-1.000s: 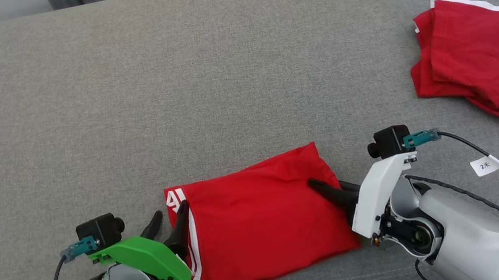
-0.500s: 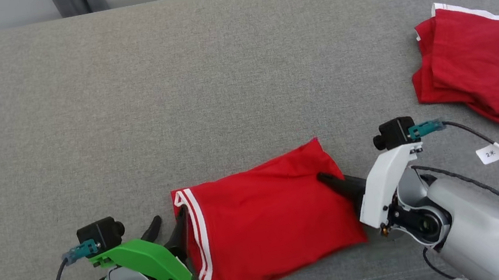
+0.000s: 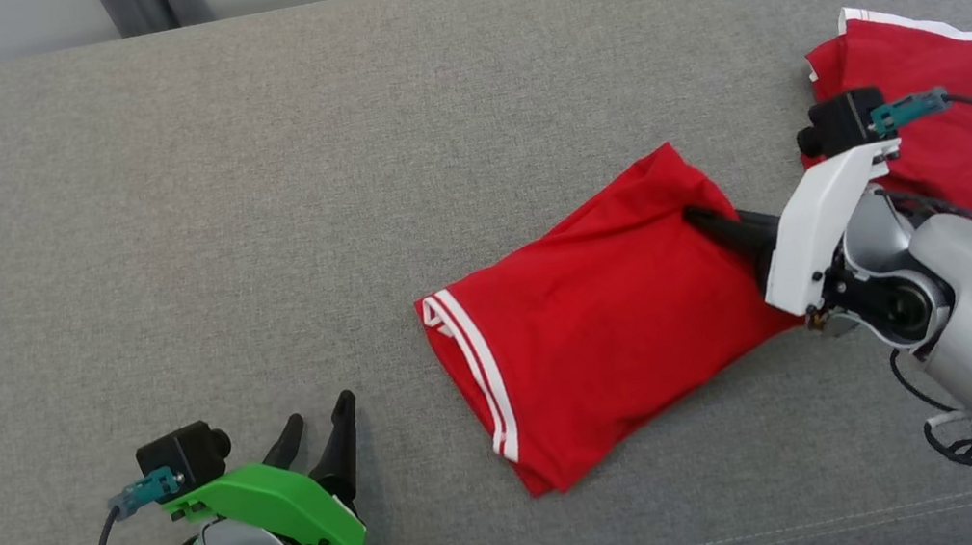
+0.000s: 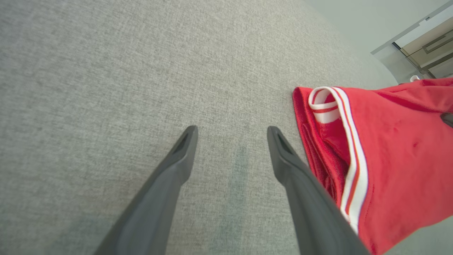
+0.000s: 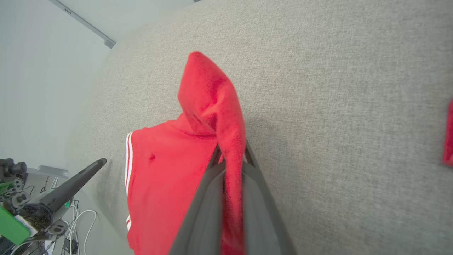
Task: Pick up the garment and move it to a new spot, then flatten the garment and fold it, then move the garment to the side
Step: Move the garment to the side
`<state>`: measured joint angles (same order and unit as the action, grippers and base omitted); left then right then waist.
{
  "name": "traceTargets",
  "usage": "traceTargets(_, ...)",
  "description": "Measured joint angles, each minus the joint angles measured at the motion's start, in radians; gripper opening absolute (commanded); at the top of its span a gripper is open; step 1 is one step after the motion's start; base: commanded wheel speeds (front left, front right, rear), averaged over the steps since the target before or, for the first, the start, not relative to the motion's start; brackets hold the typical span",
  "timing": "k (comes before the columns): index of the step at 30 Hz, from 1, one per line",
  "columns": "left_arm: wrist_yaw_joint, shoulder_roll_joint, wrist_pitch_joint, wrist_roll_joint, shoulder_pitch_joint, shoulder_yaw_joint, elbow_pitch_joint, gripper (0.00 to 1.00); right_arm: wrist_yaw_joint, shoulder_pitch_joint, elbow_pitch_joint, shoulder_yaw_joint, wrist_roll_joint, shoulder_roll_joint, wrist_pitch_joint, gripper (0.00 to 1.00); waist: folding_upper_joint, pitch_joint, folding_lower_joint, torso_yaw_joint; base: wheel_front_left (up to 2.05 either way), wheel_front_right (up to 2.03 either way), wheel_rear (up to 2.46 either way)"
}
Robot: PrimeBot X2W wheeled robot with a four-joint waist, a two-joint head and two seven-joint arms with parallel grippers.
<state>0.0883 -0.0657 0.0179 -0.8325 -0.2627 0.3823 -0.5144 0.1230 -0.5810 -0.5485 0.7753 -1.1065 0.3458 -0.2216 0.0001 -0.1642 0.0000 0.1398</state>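
The garment, folded, has slid right and away across the cushion from the front edge where it lay a second ago. Our right gripper has closed on its right corner and drags it toward the red pile. Our left gripper, jaws spread, now sits well apart from it. We judge the move aside is under way.

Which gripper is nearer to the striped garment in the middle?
Right. The right gripper is shut on the garment at its right corner; the left gripper is open, apart from its striped edge.
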Motion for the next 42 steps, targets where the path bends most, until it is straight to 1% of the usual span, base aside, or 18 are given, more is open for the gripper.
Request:
traceTargets(4, -0.001, -0.004, 0.009, 0.000, 0.001, -0.012, 0.009, 1.00, 0.000, -0.056, -0.011, -0.006, 0.014, 0.035, -0.022, 0.00, 0.0000, -0.007, 0.0000, -0.005, 0.00, 0.00, 0.00)
traceTargets(11, -0.002, -0.005, 0.010, -0.001, 0.005, -0.016, 0.018, 1.00, 0.000, -0.136, -0.017, -0.038, 0.015, 0.070, -0.027, 0.00, 0.0000, -0.011, 0.0000, -0.019, 0.00, 0.00, 0.00)
traceTargets(13, -0.010, -0.006, 0.011, -0.003, 0.007, -0.018, 0.024, 1.00, 0.000, -0.150, -0.026, -0.050, 0.015, 0.080, -0.027, 0.00, 0.0000, -0.010, 0.0000, -0.025, 0.00, 0.00, 0.00)
traceTargets(18, -0.011, -0.005, 0.011, -0.009, 0.019, -0.017, 0.046, 1.00, -0.001, -0.159, -0.058, -0.081, 0.012, 0.111, -0.035, 0.00, 0.0000, -0.008, 0.0000, -0.042, 0.00, 0.00, 0.00)
traceTargets(21, -0.018, -0.004, 0.017, -0.009, 0.030, -0.016, 0.059, 1.00, -0.010, -0.172, -0.080, -0.099, 0.007, 0.120, -0.033, 0.00, 0.0000, -0.011, 0.0000, -0.054, 0.00, 0.00, 0.00)
traceTargets(27, -0.032, -0.003, 0.027, -0.004, 0.056, 0.000, 0.085, 1.00, -0.020, -0.187, -0.105, -0.142, -0.004, 0.131, 0.004, 0.00, 0.0000, -0.018, 0.0000, -0.077, 0.00, 0.00, 0.00)
traceTargets(29, -0.039, -0.004, 0.038, 0.008, 0.058, 0.006, 0.095, 1.00, -0.021, -0.190, -0.112, -0.153, -0.004, 0.137, 0.024, 0.00, 0.0000, -0.020, 0.0000, -0.082, 0.00, 0.00, 0.00)
traceTargets(31, -0.046, -0.006, 0.053, 0.044, 0.058, 0.010, 0.108, 1.00, -0.021, -0.191, -0.117, -0.166, -0.003, 0.147, 0.045, 0.00, 0.0000, -0.020, 0.0000, -0.084, 0.00, 0.00, 0.00)
traceTargets(35, -0.063, -0.028, 0.077, 0.069, 0.058, 0.011, 0.125, 1.00, -0.036, -0.198, -0.137, -0.185, -0.002, 0.151, 0.082, 0.00, 0.0000, -0.016, 0.0000, -0.089, 0.00, 0.00, 0.00)
traceTargets(37, -0.070, -0.037, 0.081, 0.097, 0.062, 0.012, 0.139, 1.00, -0.037, -0.197, -0.154, -0.194, -0.008, 0.151, 0.091, 0.00, 0.0000, -0.012, 0.0000, -0.092, 0.00, 0.00, 0.00)
traceTargets(39, -0.073, -0.039, 0.090, 0.098, 0.071, 0.012, 0.147, 1.00, -0.037, -0.197, -0.164, -0.200, -0.013, 0.150, 0.103, 0.00, 0.0000, -0.011, 0.0000, -0.095, 0.00, 0.00, 0.00)
traceTargets(42, -0.093, -0.043, 0.099, 0.098, 0.092, 0.005, 0.162, 1.00, -0.037, -0.194, -0.174, -0.217, -0.029, 0.145, 0.122, 0.00, 0.0000, -0.009, 0.0001, -0.099, 0.00, 0.00, 0.00)
